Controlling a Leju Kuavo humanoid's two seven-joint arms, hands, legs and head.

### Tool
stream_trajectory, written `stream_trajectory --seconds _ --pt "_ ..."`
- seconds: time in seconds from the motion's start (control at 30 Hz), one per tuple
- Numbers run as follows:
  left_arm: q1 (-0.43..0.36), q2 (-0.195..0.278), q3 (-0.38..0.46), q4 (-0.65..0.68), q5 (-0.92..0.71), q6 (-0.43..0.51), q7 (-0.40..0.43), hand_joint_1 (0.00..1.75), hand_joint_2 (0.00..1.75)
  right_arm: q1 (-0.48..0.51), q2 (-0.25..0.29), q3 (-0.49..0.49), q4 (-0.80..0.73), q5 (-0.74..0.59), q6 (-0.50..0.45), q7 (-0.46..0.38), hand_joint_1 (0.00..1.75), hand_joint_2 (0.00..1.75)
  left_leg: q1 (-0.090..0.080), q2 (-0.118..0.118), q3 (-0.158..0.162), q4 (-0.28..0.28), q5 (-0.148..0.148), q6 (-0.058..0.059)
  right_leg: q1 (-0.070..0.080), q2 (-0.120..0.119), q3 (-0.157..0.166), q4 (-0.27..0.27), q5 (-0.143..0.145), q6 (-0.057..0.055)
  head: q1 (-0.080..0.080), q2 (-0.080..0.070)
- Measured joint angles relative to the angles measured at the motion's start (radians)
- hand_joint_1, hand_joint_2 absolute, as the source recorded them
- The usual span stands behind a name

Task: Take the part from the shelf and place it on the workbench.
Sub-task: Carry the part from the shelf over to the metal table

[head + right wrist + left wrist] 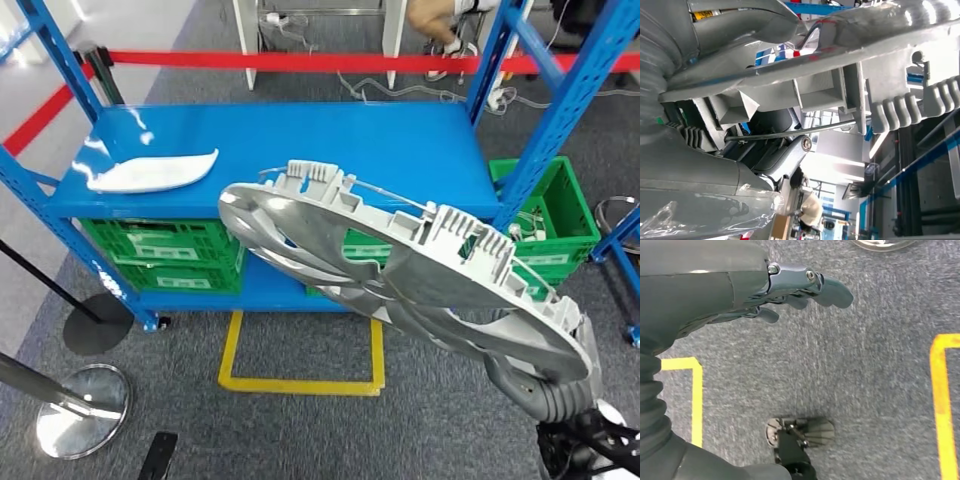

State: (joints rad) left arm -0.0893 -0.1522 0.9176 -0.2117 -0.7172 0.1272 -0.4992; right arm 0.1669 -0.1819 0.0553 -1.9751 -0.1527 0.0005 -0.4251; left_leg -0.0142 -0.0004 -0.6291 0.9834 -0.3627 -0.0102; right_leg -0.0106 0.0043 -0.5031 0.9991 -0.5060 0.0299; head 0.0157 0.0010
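A large silver-grey moulded part (407, 270) with ribs and clips hangs tilted in front of the blue shelf (340, 140), clear of its top. My right hand (779, 155) grips it from beneath; the part (851, 75) hides most of the fingers. In the head view only the ribbed right wrist (555, 395) shows under the part's lower right end. A white curved part (151, 172) lies on the shelf's left side. My left hand (791, 290) hangs over the grey carpet with its fingers stretched out and nothing in it.
Green crates (166, 255) sit on the lower shelf, and another green crate (558, 215) stands to the right. Red barrier tape (302, 60) runs behind the shelf. A stanchion base (83, 410) stands at the lower left. Yellow floor tape (302, 385) marks a box before the shelf. A person's legs (441, 25) show at the back.
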Motion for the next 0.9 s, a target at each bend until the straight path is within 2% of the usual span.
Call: stream_trajectory --seconds 0.03,0.07,0.13,0.17,0.2,0.23,0.27,0.3,0.33,0.37,0.4,0.43,0.5,0.53,0.57,0.63,0.67,0.7,0.73,0.77,0.8,0.83,0.87,0.9 --pt "0.0 0.001 0.001 0.0 0.002 -0.003 -0.006 0.0 1.75 0.001 -0.001 0.0 0.0 0.0 -0.001 0.0 1.75 1.75 0.001 0.0 -0.007 0.015 -0.023 -0.007 -0.002 -0.001 -0.008 -0.001 0.01 -0.01 -0.002 0.0" --pt "-0.001 0.003 0.002 0.0 0.003 -0.004 -0.011 0.0 1.75 0.002 -0.001 0.0 0.0 -0.001 -0.002 0.0 1.75 1.75 0.003 -0.001 -0.02 0.048 -0.064 -0.014 -0.004 -0.003 -0.017 -0.003 0.022 -0.018 -0.004 0.0" --pt "-0.002 0.005 0.003 0.0 0.002 -0.004 -0.014 0.0 1.75 0.006 -0.002 0.0 0.001 -0.006 -0.004 0.0 1.75 1.75 0.008 -0.001 -0.055 0.168 -0.168 -0.026 -0.004 -0.002 -0.042 -0.001 0.047 -0.024 -0.007 0.0" --pt "-0.003 0.006 0.003 0.0 0.001 -0.004 -0.014 0.0 1.75 0.011 -0.002 0.0 0.003 -0.009 -0.007 0.001 1.75 1.75 0.01 -0.001 -0.067 0.231 -0.2 -0.03 -0.004 -0.002 -0.058 -0.001 0.059 -0.024 -0.007 0.0" --pt "-0.003 0.007 0.004 0.0 -0.001 -0.006 -0.014 0.0 1.75 0.017 -0.002 0.0 0.004 -0.011 -0.009 0.0 1.75 1.75 0.012 -0.001 -0.068 0.272 -0.21 -0.033 -0.004 -0.002 -0.074 0.0 0.071 -0.022 -0.007 0.0" --pt "-0.003 0.008 0.004 0.0 -0.005 -0.007 -0.014 0.0 1.75 0.024 -0.002 -0.001 0.005 -0.013 -0.011 -0.001 1.75 1.75 0.014 -0.001 -0.053 0.281 -0.197 -0.034 -0.004 -0.002 -0.09 0.001 0.083 -0.019 -0.007 0.0" --pt "-0.002 0.01 0.004 0.0 -0.01 -0.009 -0.013 0.0 1.75 0.031 -0.002 -0.001 0.006 -0.013 -0.012 -0.003 1.75 1.75 0.015 -0.001 -0.021 0.253 -0.17 -0.033 -0.004 -0.002 -0.104 0.001 0.093 -0.016 -0.007 0.0" --pt "-0.001 0.012 0.004 0.0 -0.014 -0.01 -0.011 0.0 1.75 0.037 -0.002 -0.003 0.006 -0.013 -0.013 -0.006 1.75 1.75 0.015 -0.001 0.026 0.196 -0.145 -0.032 -0.005 -0.002 -0.115 0.001 0.103 -0.012 -0.007 0.0" --pt "-0.001 0.014 0.004 0.0 -0.016 -0.009 -0.008 0.0 1.75 0.042 -0.002 -0.005 0.005 -0.013 -0.014 -0.008 1.75 1.75 0.015 -0.001 0.08 0.122 -0.132 -0.03 -0.004 -0.002 -0.125 0.003 0.112 -0.008 -0.007 0.0" --pt "0.0 0.015 0.004 0.0 -0.017 -0.008 -0.005 0.0 1.75 0.046 -0.002 -0.008 0.005 -0.013 -0.014 -0.009 1.75 1.75 0.015 -0.003 0.127 0.052 -0.132 -0.024 -0.003 -0.002 -0.133 0.004 0.122 -0.003 -0.007 0.0" --pt "0.001 0.015 0.004 0.0 -0.017 -0.007 -0.002 0.0 1.75 0.05 -0.002 -0.011 0.005 -0.014 -0.014 -0.01 1.75 1.75 0.013 -0.004 0.158 0.001 -0.139 -0.018 -0.002 -0.002 -0.138 0.004 0.131 0.002 -0.007 0.0" --pt "0.002 0.015 0.004 0.0 -0.018 -0.008 -0.002 0.0 1.75 0.054 -0.002 -0.015 0.004 -0.013 -0.016 -0.01 1.75 1.75 0.011 -0.005 0.172 -0.026 -0.145 -0.01 -0.002 -0.002 -0.142 0.002 0.141 0.008 -0.006 0.0" --pt "0.008 0.015 0.004 0.0 -0.021 -0.014 -0.004 0.0 1.75 0.065 -0.002 -0.021 0.004 -0.012 -0.02 -0.009 1.75 1.75 0.009 -0.003 0.162 -0.032 -0.136 0.008 -0.005 -0.002 -0.146 -0.001 0.151 0.021 -0.006 0.0" --pt "0.01 0.014 0.004 0.0 -0.022 -0.018 -0.006 0.0 1.75 0.072 -0.002 -0.025 0.004 -0.011 -0.022 -0.007 1.75 1.75 0.009 -0.001 0.154 -0.032 -0.127 0.019 -0.006 -0.002 -0.153 0.009 0.134 0.026 -0.005 0.0" --pt "0.012 0.013 0.004 0.0 -0.023 -0.023 -0.008 0.0 1.75 0.078 -0.002 -0.029 0.004 -0.012 -0.022 -0.004 1.75 1.75 0.01 0.001 0.145 -0.033 -0.116 0.027 -0.007 -0.002 -0.165 0.038 0.098 0.03 -0.005 0.0" --pt "0.012 0.01 0.005 0.0 -0.028 -0.031 -0.01 0.0 1.75 0.088 -0.002 -0.037 0.004 -0.015 -0.018 0.001 1.75 1.75 0.008 0.002 0.12 -0.033 -0.095 0.038 -0.007 -0.003 -0.198 0.153 -0.004 0.035 -0.003 0.0" --pt "0.012 0.008 0.005 0.0 -0.032 -0.034 -0.011 0.0 1.75 0.092 -0.002 -0.041 0.004 -0.018 -0.014 0.002 1.75 1.75 0.006 0.002 0.105 -0.032 -0.083 0.04 -0.007 -0.003 -0.212 0.222 -0.041 0.036 -0.003 0.0" --pt "0.012 0.005 0.005 0.0 -0.035 -0.036 -0.01 0.0 1.75 0.097 -0.002 -0.044 0.004 -0.022 -0.011 0.003 1.75 1.75 0.004 0.002 0.09 -0.031 -0.071 0.04 -0.007 -0.003 -0.217 0.276 -0.057 0.037 -0.002 0.0" --pt "0.013 0.003 0.005 0.0 -0.037 -0.037 -0.01 0.0 1.75 0.101 -0.002 -0.048 0.004 -0.025 -0.009 0.003 1.75 1.75 0.002 0.003 0.073 -0.029 -0.059 0.04 -0.006 -0.003 -0.207 0.3 -0.047 0.036 -0.002 0.0" --pt "0.014 0.001 0.005 0.0 -0.038 -0.038 -0.01 0.0 1.75 0.104 -0.002 -0.052 0.004 -0.027 -0.008 0.003 1.75 1.75 0.001 0.003 0.056 -0.026 -0.048 0.038 -0.005 -0.003 -0.178 0.287 -0.02 0.034 -0.002 0.0" --pt "0.014 -0.001 0.005 0.0 -0.038 -0.038 -0.009 0.0 1.75 0.106 -0.002 -0.056 0.003 -0.029 -0.008 0.003 1.75 1.75 0.0 0.003 0.041 -0.022 -0.038 0.036 -0.005 -0.003 -0.132 0.238 0.007 0.031 -0.002 0.0" --pt "0.014 -0.002 0.005 0.0 -0.038 -0.038 -0.009 0.0 1.75 0.107 -0.002 -0.06 0.001 -0.029 -0.008 0.003 1.75 1.75 -0.001 0.002 0.027 -0.018 -0.03 0.033 -0.003 -0.003 -0.072 0.163 0.015 0.029 -0.002 0.0" --pt "0.014 -0.003 0.005 0.0 -0.04 -0.038 -0.009 0.0 1.75 0.108 -0.002 -0.062 -0.002 -0.03 -0.008 0.003 1.75 1.75 -0.003 0.002 0.017 -0.013 -0.022 0.029 -0.002 -0.003 -0.017 0.086 0.007 0.025 -0.003 0.0" --pt "0.014 -0.004 0.004 0.0 -0.042 -0.039 -0.007 0.0 1.75 0.11 -0.002 -0.064 -0.005 -0.03 -0.008 0.003 1.75 1.75 -0.004 0.002 0.011 -0.009 -0.014 0.025 0.0 -0.003 0.019 0.028 -0.006 0.023 -0.004 0.0"
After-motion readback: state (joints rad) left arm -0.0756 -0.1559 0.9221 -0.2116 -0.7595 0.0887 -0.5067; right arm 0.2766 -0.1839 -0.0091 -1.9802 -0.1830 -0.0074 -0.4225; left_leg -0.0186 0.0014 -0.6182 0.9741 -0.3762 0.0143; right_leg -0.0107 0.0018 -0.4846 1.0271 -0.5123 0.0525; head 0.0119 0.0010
